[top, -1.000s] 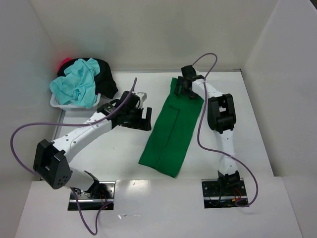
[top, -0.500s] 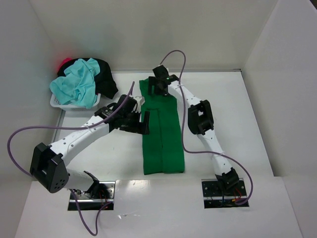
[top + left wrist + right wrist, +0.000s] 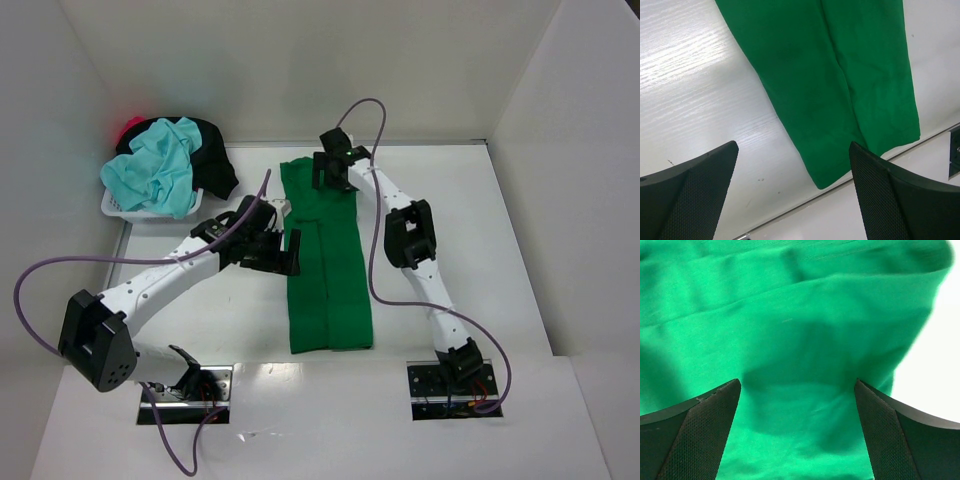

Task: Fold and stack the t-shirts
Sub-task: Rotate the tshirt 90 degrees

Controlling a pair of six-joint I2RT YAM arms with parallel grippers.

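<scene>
A bright green t-shirt (image 3: 330,270), folded into a long narrow strip, lies flat down the middle of the table. My right gripper (image 3: 329,172) hovers open over its far end; in the right wrist view green cloth (image 3: 800,330) fills the space between the spread fingers (image 3: 690,440). My left gripper (image 3: 284,250) stands open at the strip's left edge, holding nothing. The left wrist view shows the strip's near corner (image 3: 840,100) over the white table, between the gripper (image 3: 795,195) fingers. More t-shirts are heaped at the far left: turquoise (image 3: 155,172), black (image 3: 212,158), red-pink (image 3: 128,128).
A small white basket (image 3: 122,208) under the heap sits at the table's far left corner. White walls close the far, left and right sides. Purple cables loop from both arms. The arm bases (image 3: 185,390) stand at the near edge.
The green strip has swung from a slant to lie straight, its far end carried left with my right gripper. My left gripper barely moved.
</scene>
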